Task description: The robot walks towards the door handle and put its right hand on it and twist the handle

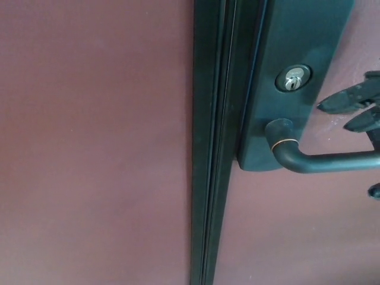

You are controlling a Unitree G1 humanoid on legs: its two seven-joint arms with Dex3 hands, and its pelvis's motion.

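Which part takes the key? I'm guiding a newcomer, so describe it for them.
Find the dark green metal lock plate on the maroon door, right of the vertical door seam. The small round silver keyhole cylinder sits above the dark curved lever handle; it is the plate's only shiny part.

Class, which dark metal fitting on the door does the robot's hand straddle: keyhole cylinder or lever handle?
The lever handle: the right hand has fingers above and below it; the keyhole cylinder sits higher.
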